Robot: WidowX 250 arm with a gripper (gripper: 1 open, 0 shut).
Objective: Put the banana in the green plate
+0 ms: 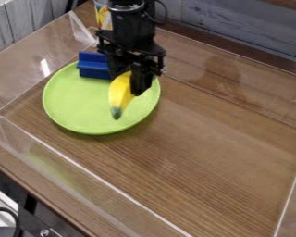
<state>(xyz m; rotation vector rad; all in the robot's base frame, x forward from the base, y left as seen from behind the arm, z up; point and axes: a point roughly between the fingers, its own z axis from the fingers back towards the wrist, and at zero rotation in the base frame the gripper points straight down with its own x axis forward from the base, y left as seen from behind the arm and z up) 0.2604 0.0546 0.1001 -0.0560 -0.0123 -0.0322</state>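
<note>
Tool [130, 76] is closed on the banana [119, 92], gripping it near its upper end, w/ the lower tip pointing down over the green plate [82, 114]; can't tell if the tip touches the plate. Plate sits flat on the wooden worktop [194, 157], blue block [93, 65] at its far edge, partly behind the arm [129, 37], & a can is partly hidden farther back.
</note>
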